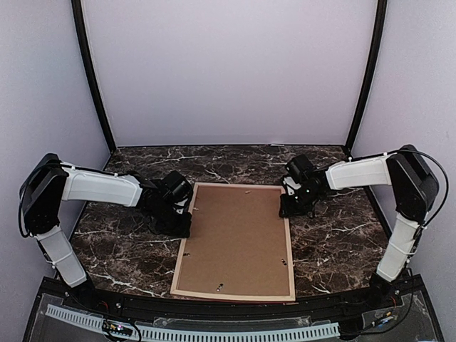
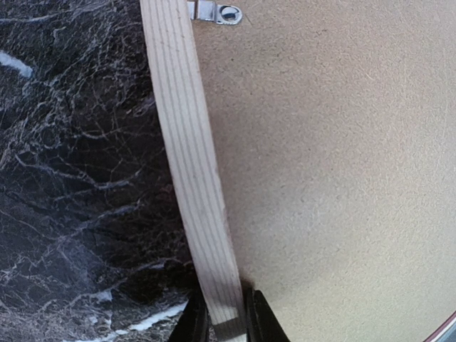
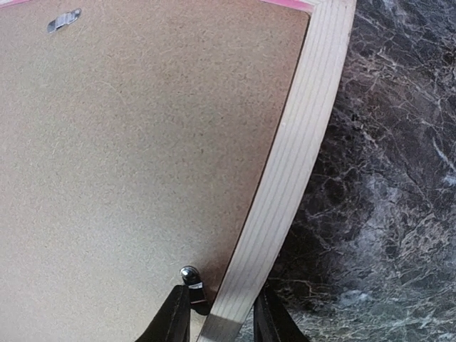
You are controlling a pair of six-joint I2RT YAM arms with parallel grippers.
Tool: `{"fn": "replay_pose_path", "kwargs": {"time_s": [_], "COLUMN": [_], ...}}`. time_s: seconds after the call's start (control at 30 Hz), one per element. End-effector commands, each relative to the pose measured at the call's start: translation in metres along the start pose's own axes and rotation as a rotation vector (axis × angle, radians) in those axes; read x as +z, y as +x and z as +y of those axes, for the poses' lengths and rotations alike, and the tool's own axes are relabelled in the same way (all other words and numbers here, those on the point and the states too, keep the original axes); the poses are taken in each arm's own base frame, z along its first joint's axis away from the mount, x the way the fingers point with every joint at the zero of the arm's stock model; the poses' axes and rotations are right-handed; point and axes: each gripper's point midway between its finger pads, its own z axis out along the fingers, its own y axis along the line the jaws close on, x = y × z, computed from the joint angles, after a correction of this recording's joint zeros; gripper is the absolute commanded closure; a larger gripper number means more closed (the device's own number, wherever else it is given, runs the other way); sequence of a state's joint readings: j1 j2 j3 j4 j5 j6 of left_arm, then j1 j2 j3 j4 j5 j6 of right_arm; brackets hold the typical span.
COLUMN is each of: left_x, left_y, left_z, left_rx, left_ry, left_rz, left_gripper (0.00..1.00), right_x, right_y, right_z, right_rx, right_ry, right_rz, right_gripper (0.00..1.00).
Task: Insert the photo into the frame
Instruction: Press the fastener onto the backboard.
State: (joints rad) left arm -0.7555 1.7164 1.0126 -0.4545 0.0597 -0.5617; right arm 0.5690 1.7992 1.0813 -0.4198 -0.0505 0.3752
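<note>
Frame lies face down, centre of the marble table, long side running top to bottom of the top view. I see its back only: pale bare-wood rails with straight grain around a brown backing board. The right wrist view shows a pink strip along the frame's far edge. Small metal fittings sit on the board: a hanger clip at the top of the left wrist view, and a turn button just inside the rail at the bottom of the right wrist view.

Left arm: upright link at far left, forearm reaching right toward centre, wrist tipped down. The left gripper is on the upper part of the frame's left rail. Up close, its fingers press both sides of the rail, narrow and clamped.

Right arm mirrors it: elbow at far right, forearm running left. The right gripper is at the right rail near the frame's upper right corner. Its fingers straddle the rail, with the turn button between the board-side finger and the wood. It's not clamped yet.
</note>
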Motion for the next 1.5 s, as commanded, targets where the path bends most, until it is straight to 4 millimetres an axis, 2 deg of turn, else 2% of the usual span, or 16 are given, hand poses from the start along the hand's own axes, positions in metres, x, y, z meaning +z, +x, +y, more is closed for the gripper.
{"fn": "replay_pose_path", "kwargs": {"time_s": [0.0,0.3,0.5,0.7,0.9,1.07,1.33,1.47], "left_x": [0.001,0.004,0.002,0.002,0.001,0.002,0.004,0.005], "left_y": [0.019,0.021,0.019,0.020,0.019,0.019,0.021,0.022], "left_z": [0.005,0.007,0.005,0.005,0.002,0.002,0.003,0.003], "left_rx": [0.051,0.050,0.050,0.050,0.050,0.048,0.050,0.049], "left_ry": [-0.010,-0.017,-0.010,-0.008,0.000,0.003,0.001,0.002], "left_rz": [0.062,0.071,0.064,0.067,0.066,0.069,0.076,0.078], "left_gripper": [1.00,1.00,1.00,1.00,1.00,1.00,1.00,1.00], "right_x": [0.003,0.009,0.012,0.018,0.031,0.036,0.033,0.027], "right_y": [-0.011,-0.014,-0.014,-0.011,0.002,0.006,-0.008,-0.023], "right_z": [-0.005,-0.005,-0.001,-0.010,-0.017,-0.028,-0.037,-0.032], "right_rx": [-0.011,-0.036,-0.029,0.004,0.029,0.040,0.016,-0.001], "right_ry": [0.003,-0.037,-0.107,-0.107,-0.087,-0.028,0.034,0.020], "right_rz": [-0.020,-0.005,0.018,0.051,0.119,0.139,0.096,0.050], "right_gripper": [0.73,0.79,0.75,0.75,0.75,0.77,0.84,0.87]}}
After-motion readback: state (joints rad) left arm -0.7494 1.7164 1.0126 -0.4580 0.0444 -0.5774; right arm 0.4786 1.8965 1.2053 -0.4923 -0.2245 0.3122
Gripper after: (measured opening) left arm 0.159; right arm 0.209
